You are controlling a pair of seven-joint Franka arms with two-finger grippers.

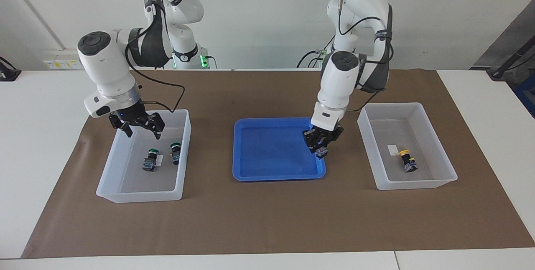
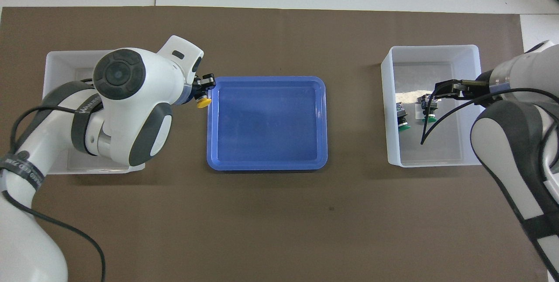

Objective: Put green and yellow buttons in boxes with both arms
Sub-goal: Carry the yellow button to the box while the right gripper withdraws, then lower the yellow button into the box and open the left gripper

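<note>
My left gripper (image 1: 319, 146) (image 2: 203, 94) is shut on a yellow button (image 1: 321, 152) (image 2: 203, 102) and hangs over the blue tray's rim at the left arm's end. Another yellow button (image 1: 406, 160) lies in the box (image 1: 413, 184) (image 2: 61, 55) at that end; the arm hides it in the overhead view. My right gripper (image 1: 140, 130) (image 2: 436, 94) is open and holds nothing. It hovers above the other box (image 1: 140, 197) (image 2: 432, 48), where two green buttons (image 1: 151, 159) (image 1: 174, 154) (image 2: 402, 120) (image 2: 429, 114) lie side by side.
The shallow blue tray (image 1: 276, 176) (image 2: 266, 166) sits between the two boxes on a brown mat (image 1: 267, 220), with nothing in it. White tabletop borders the mat.
</note>
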